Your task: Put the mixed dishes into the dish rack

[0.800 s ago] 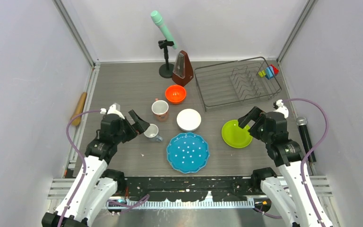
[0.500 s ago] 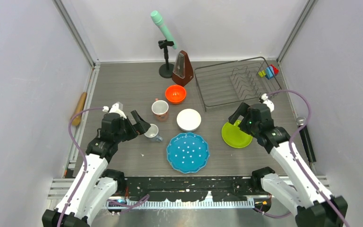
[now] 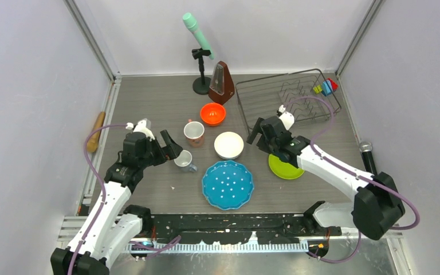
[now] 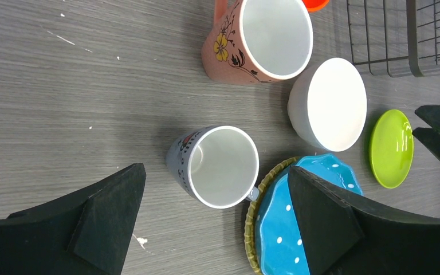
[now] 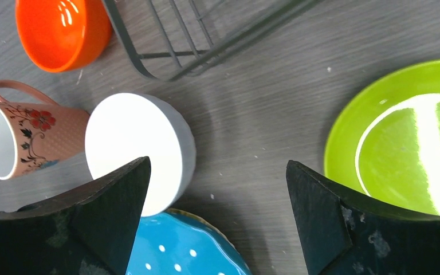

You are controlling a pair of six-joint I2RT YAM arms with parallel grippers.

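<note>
Where R arm (image 3: 327,167) overlaps, lime plate (image 3: 283,172) part-hidden

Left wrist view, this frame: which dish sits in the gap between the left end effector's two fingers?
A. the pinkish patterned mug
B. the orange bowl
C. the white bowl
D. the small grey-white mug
D: the small grey-white mug stands upright, mouth toward the camera, framed between the spread fingers of the left end effector, which are not touching it.
</note>
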